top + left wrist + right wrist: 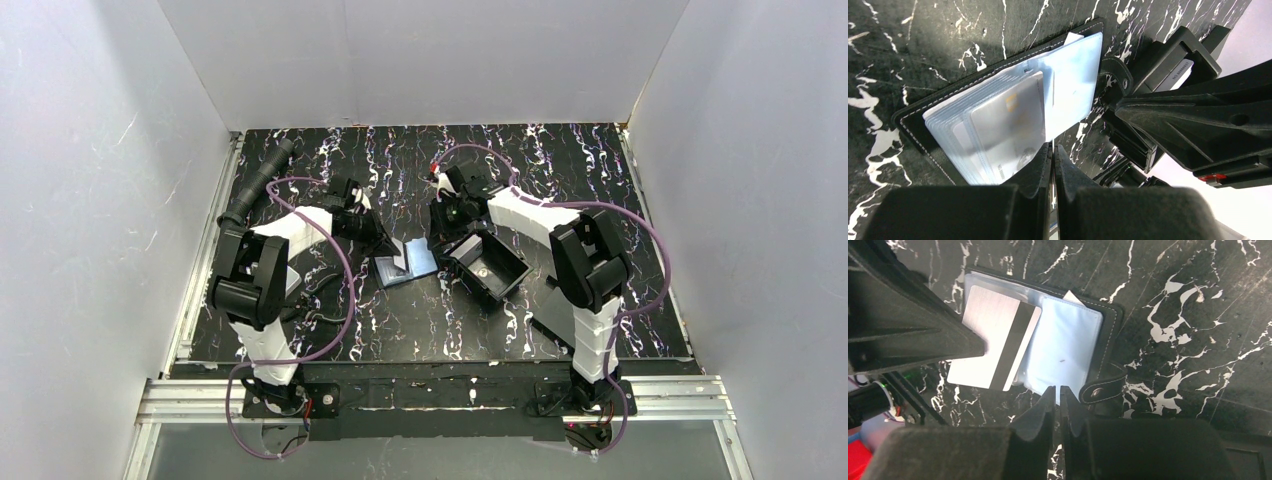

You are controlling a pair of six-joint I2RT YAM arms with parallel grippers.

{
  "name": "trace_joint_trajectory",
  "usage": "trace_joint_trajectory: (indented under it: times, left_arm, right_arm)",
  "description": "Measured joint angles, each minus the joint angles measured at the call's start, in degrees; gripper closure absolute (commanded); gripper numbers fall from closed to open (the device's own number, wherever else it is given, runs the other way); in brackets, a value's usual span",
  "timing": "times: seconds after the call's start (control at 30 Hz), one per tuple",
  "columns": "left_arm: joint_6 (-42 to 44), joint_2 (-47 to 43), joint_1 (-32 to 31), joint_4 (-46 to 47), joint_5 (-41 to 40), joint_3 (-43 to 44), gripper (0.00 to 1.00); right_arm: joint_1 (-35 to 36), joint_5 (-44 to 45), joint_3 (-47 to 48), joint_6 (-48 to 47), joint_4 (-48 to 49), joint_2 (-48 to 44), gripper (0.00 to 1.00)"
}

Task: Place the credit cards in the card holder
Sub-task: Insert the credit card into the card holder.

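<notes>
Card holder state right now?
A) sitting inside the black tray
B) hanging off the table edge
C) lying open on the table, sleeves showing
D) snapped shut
C: the card holder lies opened out on the table, with its pale sleeves exposed and its snap strap undone. The black tray sits beside it, not under it.
</notes>
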Motion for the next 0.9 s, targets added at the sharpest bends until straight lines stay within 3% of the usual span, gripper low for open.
trace_joint_trajectory:
  times: [0.43, 0.9]
  left_arm:
    - [-0.11, 0.85, -1.38, 2.8, -1.99, -1.05, 1.0]
    - [-0.59, -4.72, -1.38, 5.46, -3.8, -6.47, 1.0]
  right_arm:
    - [0.0, 1.29, 0.02, -1.57, 0.15, 2.12, 0.88]
    - [0.02, 1.92, -0.2, -1.55, 0.81, 4.79, 0.92]
